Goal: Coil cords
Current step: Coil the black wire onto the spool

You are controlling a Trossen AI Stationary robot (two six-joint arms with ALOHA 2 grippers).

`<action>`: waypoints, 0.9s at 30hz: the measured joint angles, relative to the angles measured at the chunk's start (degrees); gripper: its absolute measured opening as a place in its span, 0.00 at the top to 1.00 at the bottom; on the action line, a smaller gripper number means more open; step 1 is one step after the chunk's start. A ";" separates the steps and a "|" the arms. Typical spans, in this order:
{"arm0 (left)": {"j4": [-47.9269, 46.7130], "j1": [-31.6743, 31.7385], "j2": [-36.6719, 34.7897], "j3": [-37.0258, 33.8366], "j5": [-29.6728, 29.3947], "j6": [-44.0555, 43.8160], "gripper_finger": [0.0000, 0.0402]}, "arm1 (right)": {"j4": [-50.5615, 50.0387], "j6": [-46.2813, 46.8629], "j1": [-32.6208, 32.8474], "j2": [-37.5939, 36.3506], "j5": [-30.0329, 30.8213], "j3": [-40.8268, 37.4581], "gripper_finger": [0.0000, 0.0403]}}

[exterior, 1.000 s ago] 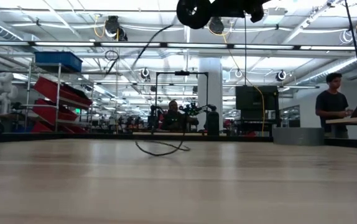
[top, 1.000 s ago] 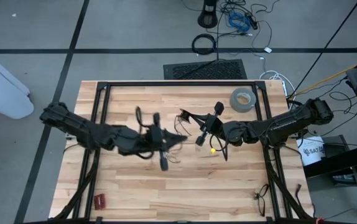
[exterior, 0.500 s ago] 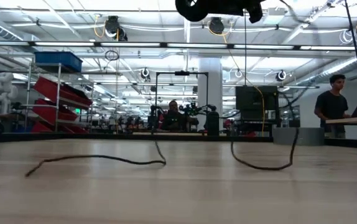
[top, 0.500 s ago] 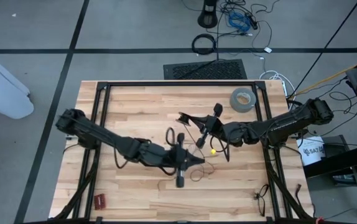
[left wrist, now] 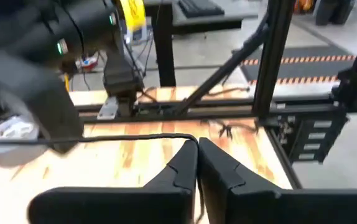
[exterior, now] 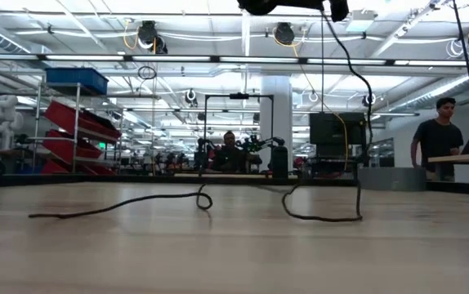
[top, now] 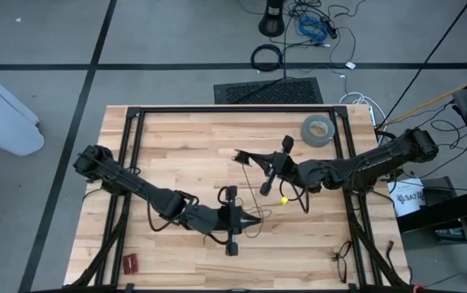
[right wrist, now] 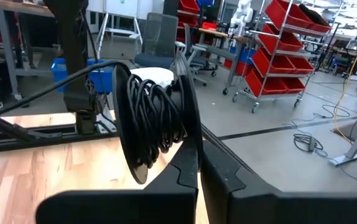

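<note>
Wooden butcher-block table top (top: pixel 176 138), pale planks in a black metal frame, set on a grey floor crossed by dark tape lines; the grey tape roll (top: pixel 316 129) at the table's far right corner serves as landmark. Item one: left gripper (top: pixel 254 218), on a dark arm reaching diagonally across the table, raised above the planks well to the near-left of the tape roll; in the left wrist view its two dark fingers (left wrist: pixel 185 163) stand pressed together, with the wire running across just beyond their tips; whether they pinch it cannot be told. Item two: right gripper (top: pixel 264 172), just to the near-left of the tape roll, raised above the table; its fingers (right wrist: pixel 188 163) are closed on the rim of a black flat-sided spool (right wrist: pixel 153 121) wound with black cord. Item three: long, very thin black wire (exterior: pixel 194 200), slack; from the low camera it drops from the raised gripper at the top of the picture, loops on the table and trails off along the surface; from above it shows as fine loose curls (top: pixel 246 224) around the left gripper, nearer and to the left of the tape roll. Item four: small yellow object (top: pixel 283 198) just below the right gripper. Item five: person (exterior: pixel 439 143) standing at a counter in the workshop beyond the table.
</note>
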 joint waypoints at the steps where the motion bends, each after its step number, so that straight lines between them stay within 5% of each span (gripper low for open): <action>1: -0.56 -0.10 -0.05 0.00 -0.44 -0.09 0.92 | 0.00 -0.27 0.02 -0.27 0.00 0.00 1.00; 12: -2.41 -1.35 -0.15 0.00 -6.71 -1.79 0.63 | 1.63 -5.92 -0.55 -3.30 0.22 0.00 1.00; 27: -2.99 -9.85 -4.63 -0.02 -21.82 3.06 0.58 | 3.01 -14.54 -3.43 -10.01 -5.83 0.00 1.00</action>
